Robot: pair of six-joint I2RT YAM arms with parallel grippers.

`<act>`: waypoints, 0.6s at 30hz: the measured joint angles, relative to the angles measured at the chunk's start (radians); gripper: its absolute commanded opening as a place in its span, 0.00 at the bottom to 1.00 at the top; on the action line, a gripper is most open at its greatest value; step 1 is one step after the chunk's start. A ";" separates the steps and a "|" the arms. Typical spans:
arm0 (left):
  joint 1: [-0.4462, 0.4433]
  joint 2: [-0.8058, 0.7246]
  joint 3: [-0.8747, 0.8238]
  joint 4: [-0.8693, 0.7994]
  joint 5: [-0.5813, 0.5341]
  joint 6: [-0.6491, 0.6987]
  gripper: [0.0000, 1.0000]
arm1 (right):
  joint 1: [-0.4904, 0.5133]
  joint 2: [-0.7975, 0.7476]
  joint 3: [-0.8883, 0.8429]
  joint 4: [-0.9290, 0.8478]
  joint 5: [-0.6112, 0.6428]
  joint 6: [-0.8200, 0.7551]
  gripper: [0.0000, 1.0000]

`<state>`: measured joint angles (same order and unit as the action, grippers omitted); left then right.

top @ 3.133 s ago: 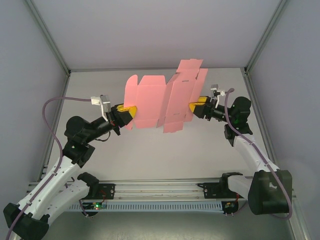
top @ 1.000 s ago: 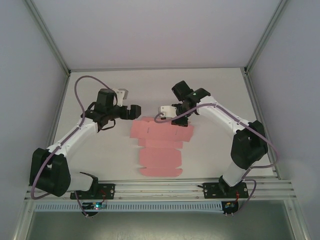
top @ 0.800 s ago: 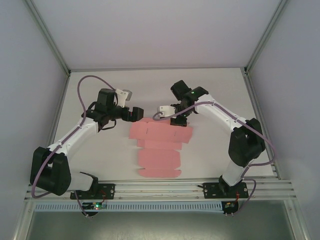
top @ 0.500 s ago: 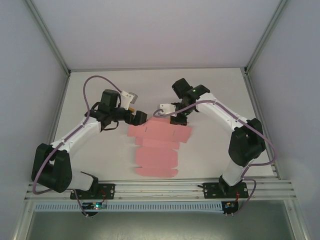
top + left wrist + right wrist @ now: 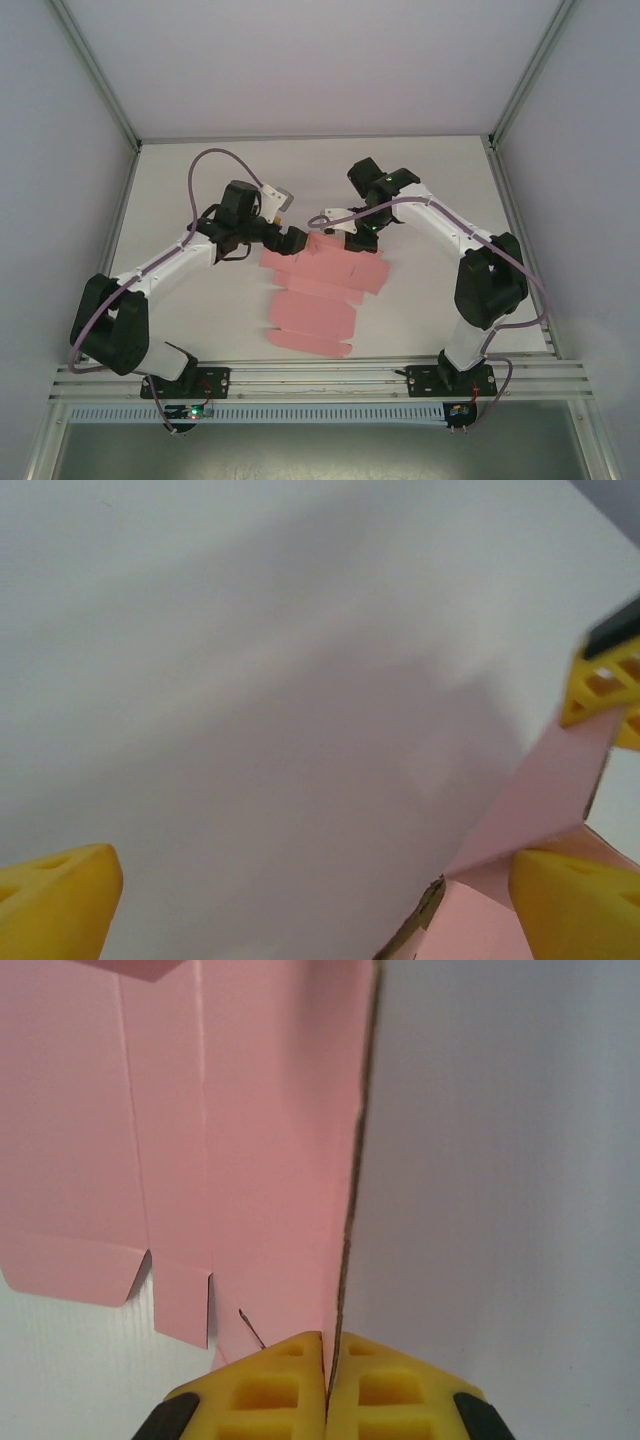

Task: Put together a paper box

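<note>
**Step in hand: re-gripping the mostly flat blank before the next fold.**

1. Nearest the arm bases, the paper box (image 5: 315,300) lies as a mostly unfolded die-cut sheet on the surface (image 5: 430,190). Its near end panel rests flat and free. Only a flap at the far edge stands folded up, so assembly is judged to be at an early stage.

2. At the sheet's far edge, the right arm (image 5: 450,225) reaches in from the right. The right jaws are pressed together on the card. In the right wrist view the yellow pads (image 5: 270,1390) meet on the card's edge, and the paper box (image 5: 250,1140) runs away from them with its creases and slots visible.

3. Just beside that pinch, the left arm (image 5: 170,262) brings the left jaws to the sheet's far left corner. These jaws are spread wide and hold nothing. In the left wrist view a pink corner of the paper box (image 5: 540,790) rises just beside one pad (image 5: 575,900); the other pad (image 5: 55,900) is well apart from it, over bare surface.

**Next move, as judged:**

- Bring the left jaws on until the corner lies between both pads, then close.
- Keep the right pinch firm so the sheet does not slide.
- Fold only along a printed crease; thin card is likely to buckle if pulled off-line.
</note>
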<state>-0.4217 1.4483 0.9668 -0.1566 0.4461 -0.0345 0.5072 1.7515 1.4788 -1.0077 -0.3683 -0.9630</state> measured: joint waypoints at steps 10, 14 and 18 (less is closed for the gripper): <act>-0.071 0.001 -0.032 0.158 -0.288 -0.114 1.00 | -0.002 0.000 -0.007 0.047 -0.031 0.053 0.00; -0.095 0.013 -0.032 0.167 -0.351 -0.141 1.00 | -0.002 0.000 -0.016 0.059 -0.030 0.076 0.00; -0.108 -0.003 -0.032 0.148 -0.427 -0.192 1.00 | -0.002 0.000 -0.031 0.100 -0.027 0.103 0.00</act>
<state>-0.5297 1.4452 0.9352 -0.0086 0.0189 -0.2264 0.5056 1.7512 1.4475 -0.9073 -0.3954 -0.8604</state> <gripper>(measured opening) 0.999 0.046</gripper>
